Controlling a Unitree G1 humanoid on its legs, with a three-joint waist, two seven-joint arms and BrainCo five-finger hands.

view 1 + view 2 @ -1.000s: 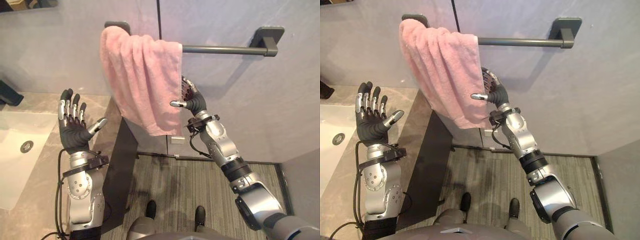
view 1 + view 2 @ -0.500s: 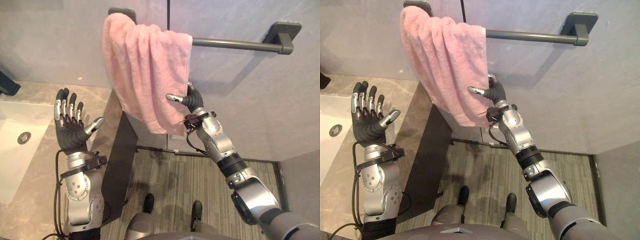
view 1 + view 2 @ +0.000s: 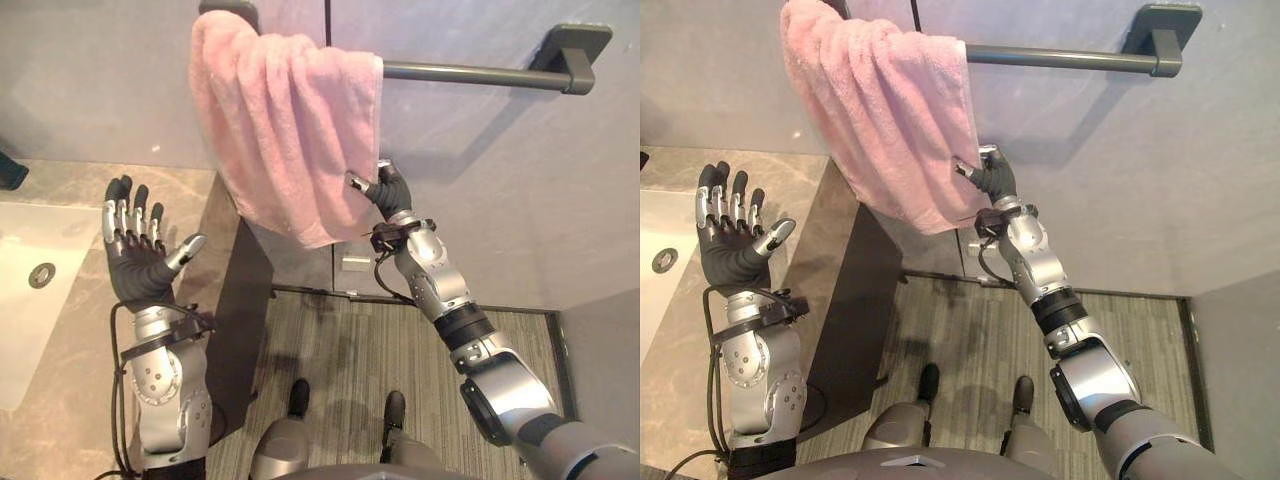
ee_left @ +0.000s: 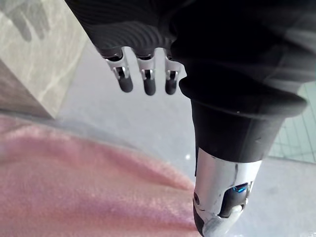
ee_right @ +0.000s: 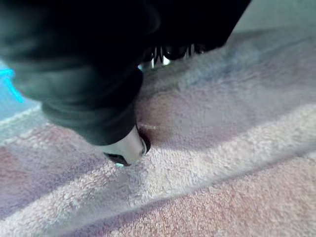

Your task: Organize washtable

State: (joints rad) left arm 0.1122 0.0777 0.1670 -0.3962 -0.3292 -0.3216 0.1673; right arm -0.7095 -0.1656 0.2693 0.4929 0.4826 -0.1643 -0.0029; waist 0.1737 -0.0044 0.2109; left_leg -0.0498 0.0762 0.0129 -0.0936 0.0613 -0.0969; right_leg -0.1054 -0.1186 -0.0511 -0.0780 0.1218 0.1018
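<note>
A pink towel (image 3: pixel 285 130) hangs bunched at one end of a wall rail (image 3: pixel 470 75). The right hand (image 3: pixel 388 190) appears to pinch the towel's side edge, thumb in front, fingers (image 5: pixel 170 51) pressed into the cloth. To spread the towel well, draw that edge along the bare rail above the fingers. The left hand (image 3: pixel 135 265) is released, palm down, over the bench (image 3: pixel 60 400) beside a sink (image 3: pixel 25 300). The rail looks unobstructed.

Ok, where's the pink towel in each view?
Left eye: pink towel top centre, on the rail.
Right eye: pink towel top left, same rail.
Left wrist: pink towel beyond the open left robot hand.
Right wrist: pink towel pinched by the right robot hand.
Landmark: that pinch at its edge.
</note>
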